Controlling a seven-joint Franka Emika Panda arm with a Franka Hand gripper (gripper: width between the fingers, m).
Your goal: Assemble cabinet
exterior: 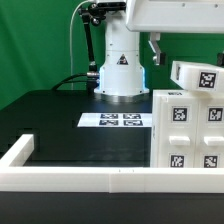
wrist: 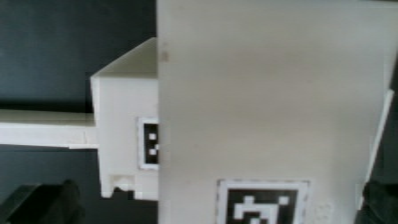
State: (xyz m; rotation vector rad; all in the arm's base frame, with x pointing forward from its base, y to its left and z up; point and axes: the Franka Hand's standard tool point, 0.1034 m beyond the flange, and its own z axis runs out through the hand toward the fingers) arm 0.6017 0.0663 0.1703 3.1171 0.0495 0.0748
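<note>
**Cabinet body at the near corner, with a small block poised above it**

The cabinet [exterior: 190, 135], the largest white block, stands at the worktop's [exterior: 50, 115] near edge, in the corner on the exterior view's right. Its front face carries several square black-and-white tags. A smaller white tagged block [exterior: 196, 77] sits tilted just above the cabinet's top edge; whether the two touch cannot be told.

In the wrist view a broad white panel [wrist: 267, 100] bearing a tag fills the space within the gripper [wrist: 210, 203]. The dark fingertips [wrist: 45, 200] stand far apart at either side. One appears clear of the panel, and the pair is not pinching it.

The step in hand is probably grasping this block. To seat it well on the cabinet afterwards, level the tilt first. Then square the block's edges to the cabinet's and lower it slowly. Let go only once the faces meet flush.

All parts are matte white plastic, box-shaped, with flat faces and crisp corners. Such smooth surfaces likely give little grip, so a centred, even pinch is advisable.

A long low white border rail [exterior: 80, 178] runs along the near edge and turns up the edge on the exterior view's left. The marker board [exterior: 122, 121] lies flat mid-worktop, before the robot's base [exterior: 120, 75] at the far edge.
</note>
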